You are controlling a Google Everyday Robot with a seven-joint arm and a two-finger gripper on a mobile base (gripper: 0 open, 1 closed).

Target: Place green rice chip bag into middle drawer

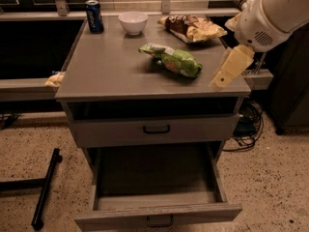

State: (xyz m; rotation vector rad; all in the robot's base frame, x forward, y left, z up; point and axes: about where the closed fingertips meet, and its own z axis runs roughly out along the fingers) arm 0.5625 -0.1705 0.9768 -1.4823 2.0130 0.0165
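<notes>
The gripper sits in the right middle of the frame, a pale cream piece slanting down and to the left from the white arm that comes in from the upper right corner. It is released. It is apart from every object on the cabinet. Its tip lies over the right front corner of the grey cabinet top, and it is unclear whether it touches that surface.

Left of the gripper, near the centre of the top, the green rice chip bag lies flat on its side, its long axis running from upper left to lower right. It is near the gripper but not touching it.

Behind the bag, toward the upper edge of the frame, a yellow-and-brown snack bag lies at the back right of the top. A white bowl stands left of it, and a blue can stands upright at the back left corner.

Below the top, the upper drawer is shut, its black handle centred on its front. Under it, at the bottom of the frame, the middle drawer is pulled well out, its grey floor in view.

A black bar lies on the speckled floor at lower left, and dark cables are coiled at right, beside the cabinet.
</notes>
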